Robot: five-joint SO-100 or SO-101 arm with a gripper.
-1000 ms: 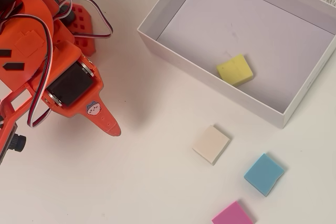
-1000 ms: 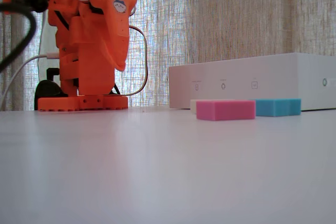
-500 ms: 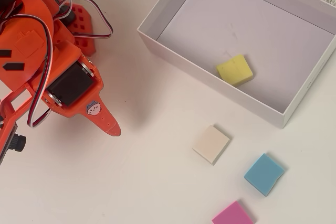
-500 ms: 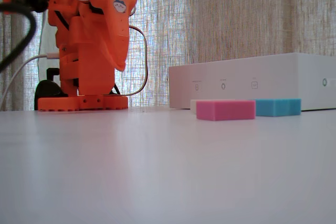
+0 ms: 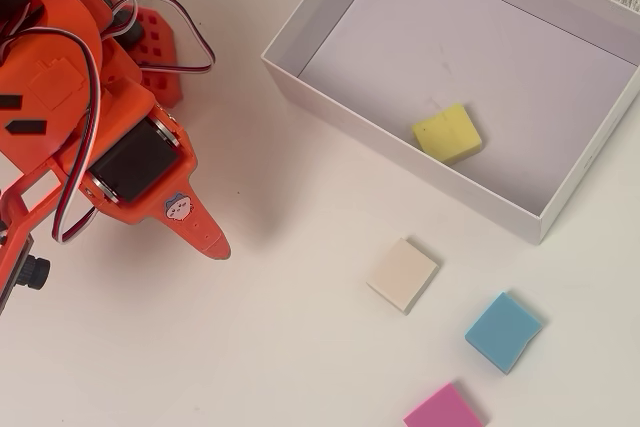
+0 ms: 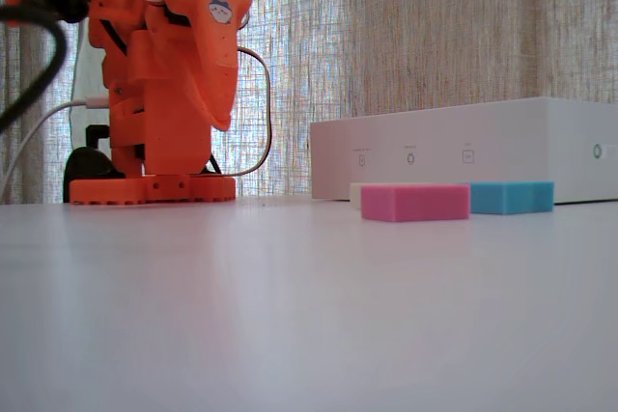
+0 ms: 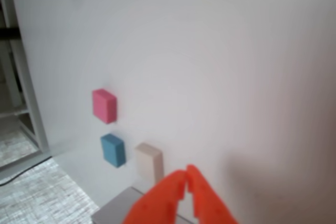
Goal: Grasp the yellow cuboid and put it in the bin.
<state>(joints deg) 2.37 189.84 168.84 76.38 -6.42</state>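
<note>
In the overhead view the yellow cuboid [image 5: 447, 133] lies inside the bin [image 5: 500, 47], close to its near wall, slightly tilted. The fixed view shows only the bin's white outer wall [image 6: 463, 156], so the cuboid is hidden there. My orange gripper [image 5: 216, 246] is folded back over the table left of the bin, far from the cuboid. In the wrist view the gripper [image 7: 185, 174] is shut, with its fingertips together and nothing between them.
Three loose blocks lie on the white table in front of the bin: cream [image 5: 402, 275], blue [image 5: 503, 332] and pink [image 5: 443, 409]. They also show in the wrist view: pink [image 7: 104, 105], blue [image 7: 113, 150], cream [image 7: 148, 162]. The arm's base [image 6: 153, 188] stands at the back left.
</note>
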